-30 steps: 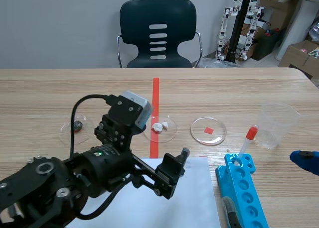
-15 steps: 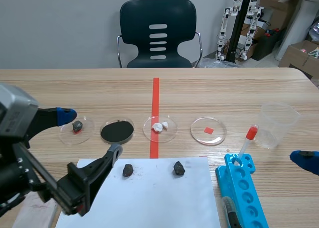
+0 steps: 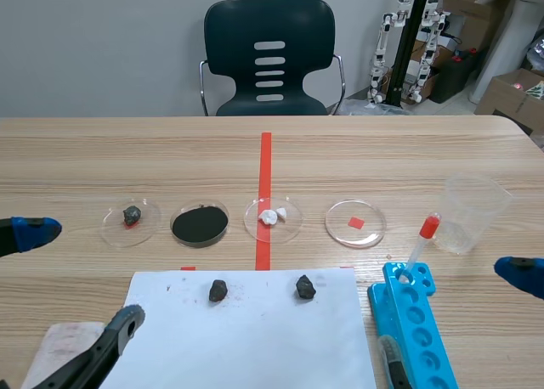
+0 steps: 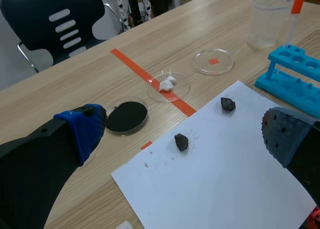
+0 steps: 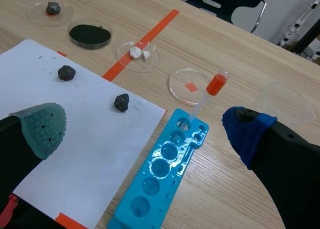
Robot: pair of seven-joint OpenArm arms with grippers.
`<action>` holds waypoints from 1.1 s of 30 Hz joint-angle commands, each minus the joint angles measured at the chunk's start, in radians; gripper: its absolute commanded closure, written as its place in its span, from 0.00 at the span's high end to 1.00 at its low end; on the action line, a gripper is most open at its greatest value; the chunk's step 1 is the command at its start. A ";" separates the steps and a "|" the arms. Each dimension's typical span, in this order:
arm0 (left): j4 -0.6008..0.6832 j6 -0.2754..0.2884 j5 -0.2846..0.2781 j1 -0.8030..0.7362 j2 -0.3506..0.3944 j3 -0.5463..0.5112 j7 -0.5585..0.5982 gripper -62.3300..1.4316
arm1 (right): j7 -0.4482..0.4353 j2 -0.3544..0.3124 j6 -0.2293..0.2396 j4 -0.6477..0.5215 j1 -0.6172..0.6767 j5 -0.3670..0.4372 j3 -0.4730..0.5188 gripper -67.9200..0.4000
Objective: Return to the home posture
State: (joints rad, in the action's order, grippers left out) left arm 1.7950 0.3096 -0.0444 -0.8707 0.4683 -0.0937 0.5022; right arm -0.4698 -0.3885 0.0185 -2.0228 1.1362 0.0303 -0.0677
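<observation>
I log left gripper (image 4: 184,131) wide open, white sheet (image 4: 225,179) under it, dark stone (image 4: 181,141) just ahead — right gripper (image 5: 145,130) also wide open, blue tube rack (image 5: 187,151) on the table below it.

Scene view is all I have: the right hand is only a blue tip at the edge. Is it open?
Observer: Yes. The right wrist view shows the right hand open, its fingers wide apart with nothing between them.
Operator: The rack runs off my frame. Anything in its near holes?
Observer: The rack shows almost whole in that view. Only a hole at its far end holds the dropper; the rest look empty.
Operator: And the left hand?
Observer: The left wrist view shows the left hand open and empty too, with the paper ahead of it.
</observation>
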 commanded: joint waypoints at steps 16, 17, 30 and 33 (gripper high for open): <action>0.007 -0.007 0.008 -0.026 -0.005 0.008 0.055 1.00 | -0.014 -0.005 -0.003 -0.023 -0.006 0.006 0.001 1.00; 0.007 -0.007 0.008 -0.026 -0.005 0.008 0.055 1.00 | -0.014 -0.005 -0.003 -0.023 -0.006 0.006 0.001 1.00; 0.007 0.000 0.008 -0.026 -0.005 0.008 0.055 1.00 | -0.014 -0.005 -0.003 -0.023 -0.006 0.006 0.001 1.00; 0.007 0.000 0.008 -0.026 -0.005 0.008 0.055 1.00 | -0.014 -0.005 -0.003 -0.023 -0.006 0.006 0.001 1.00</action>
State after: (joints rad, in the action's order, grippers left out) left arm 1.7950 0.3088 -0.0265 -0.8997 0.4683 -0.0921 0.5434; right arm -0.4694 -0.3885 0.0185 -2.0228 1.1362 0.0303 -0.0677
